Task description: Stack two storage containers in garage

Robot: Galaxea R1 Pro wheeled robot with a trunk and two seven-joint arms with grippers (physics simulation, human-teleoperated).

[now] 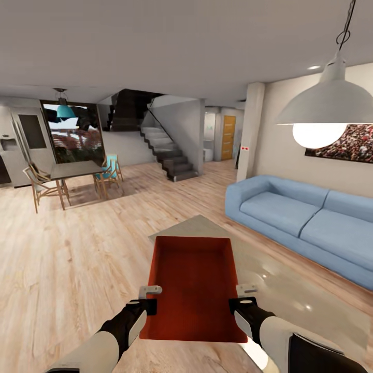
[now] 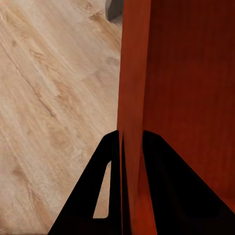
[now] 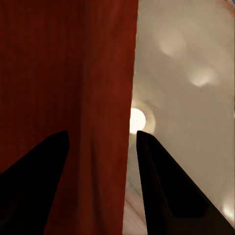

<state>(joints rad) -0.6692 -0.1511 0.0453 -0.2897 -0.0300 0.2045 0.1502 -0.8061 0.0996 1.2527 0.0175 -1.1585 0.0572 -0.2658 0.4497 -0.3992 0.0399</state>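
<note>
One orange-red storage container (image 1: pixel 194 282) sits level in front of me in the living room, open top up, between both arms. My left gripper (image 1: pixel 150 299) is shut on its left wall (image 2: pixel 131 98), and both black fingers (image 2: pixel 105 196) press the thin rim. My right gripper (image 1: pixel 243 298) straddles the right wall (image 3: pixel 110 122). Its outer finger (image 3: pixel 166 191) stands a little apart from the rim, while its inner finger (image 3: pixel 34 186) stands apart from the wall inside the bin. The container's base is hidden, so I cannot tell what, if anything, it rests on.
A glossy grey rug lies under and right of the container. A blue sofa (image 1: pixel 305 217) lines the right wall and a white pendant lamp (image 1: pixel 326 109) hangs near my head. A dining table with chairs (image 1: pixel 72 178), stairs (image 1: pixel 166 153) and a wood plank floor (image 1: pixel 77 259) spread left and ahead.
</note>
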